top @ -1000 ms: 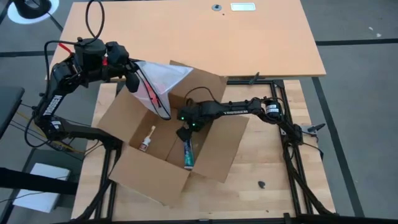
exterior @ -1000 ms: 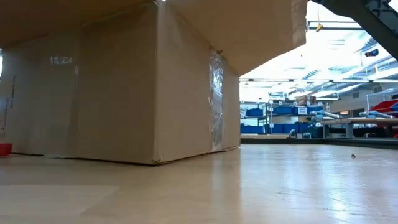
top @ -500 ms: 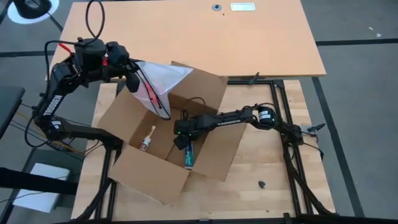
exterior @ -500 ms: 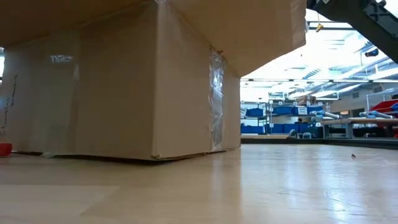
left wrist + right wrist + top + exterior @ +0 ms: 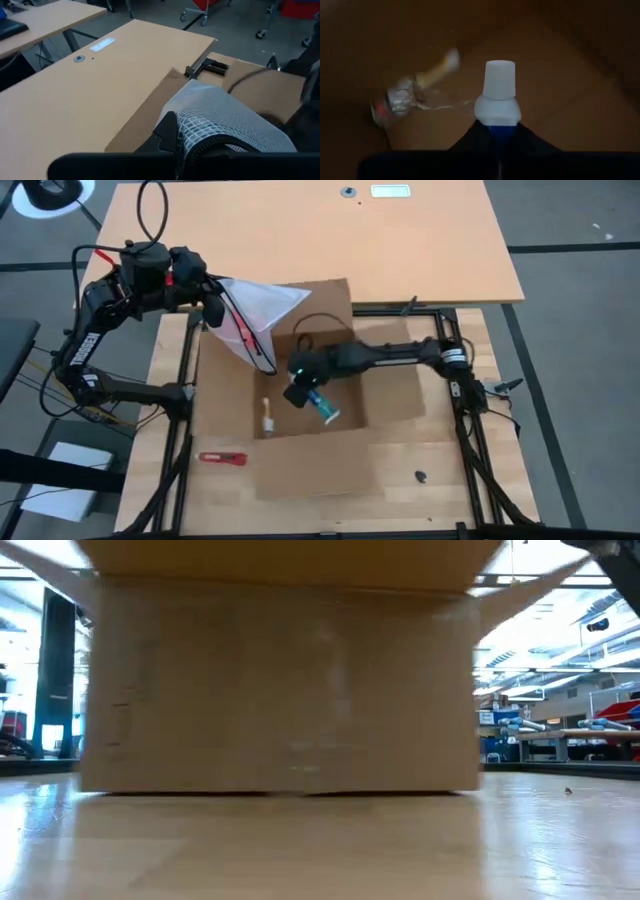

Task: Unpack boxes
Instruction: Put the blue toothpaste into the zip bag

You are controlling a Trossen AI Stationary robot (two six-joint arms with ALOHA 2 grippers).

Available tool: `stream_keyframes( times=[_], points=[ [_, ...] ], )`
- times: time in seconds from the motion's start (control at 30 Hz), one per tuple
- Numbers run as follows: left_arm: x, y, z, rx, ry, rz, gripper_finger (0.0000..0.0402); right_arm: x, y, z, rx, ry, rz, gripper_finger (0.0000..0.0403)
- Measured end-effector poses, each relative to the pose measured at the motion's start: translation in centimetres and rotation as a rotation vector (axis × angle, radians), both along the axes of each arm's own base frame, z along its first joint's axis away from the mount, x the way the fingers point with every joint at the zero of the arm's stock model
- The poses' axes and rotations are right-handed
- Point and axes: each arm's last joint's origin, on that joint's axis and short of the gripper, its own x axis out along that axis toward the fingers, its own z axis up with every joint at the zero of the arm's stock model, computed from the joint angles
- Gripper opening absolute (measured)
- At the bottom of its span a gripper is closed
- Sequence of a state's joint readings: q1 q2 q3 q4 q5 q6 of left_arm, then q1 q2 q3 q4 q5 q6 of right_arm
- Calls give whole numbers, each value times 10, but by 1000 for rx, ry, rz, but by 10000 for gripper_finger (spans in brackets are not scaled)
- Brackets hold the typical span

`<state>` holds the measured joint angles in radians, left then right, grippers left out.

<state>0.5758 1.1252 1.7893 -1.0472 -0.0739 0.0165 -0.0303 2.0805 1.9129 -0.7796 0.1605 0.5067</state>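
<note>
A red-handled tool [image 5: 222,458] lies on the wooden table [image 5: 440,480], a small dark speck [image 5: 421,476] well apart.

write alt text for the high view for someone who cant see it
Seen from above, the right gripper reaches into an open cardboard box and is shut on a blue tube, with a small bottle lying beside it. The left gripper holds a clear plastic bag at the box's far-left corner; a red tool lies on the table.
</note>
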Motion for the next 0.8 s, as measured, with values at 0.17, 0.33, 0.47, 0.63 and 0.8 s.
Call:
stream_keyframes(
  times=[0.17, 0.33, 0.47, 0.63, 0.8],
  points=[
    [1, 1, 0, -60, -43, 29, 6, -25, -3, 54, -110, -97, 85, 25],
    [3, 2, -1, -133, -98, 63, 6, -48, -2, 93, -191, -184, 171, 16],
    [12, 5, -4, -235, -132, 50, 6, -65, 1, 125, -231, -305, 262, 19],
    [37, 11, -14, -366, -128, 7, 6, -86, 4, 162, -290, -472, 332, 17],
    [65, 12, -23, -431, -111, -23, 6, -98, 7, 191, -289, -665, 428, 18]
  ],
)
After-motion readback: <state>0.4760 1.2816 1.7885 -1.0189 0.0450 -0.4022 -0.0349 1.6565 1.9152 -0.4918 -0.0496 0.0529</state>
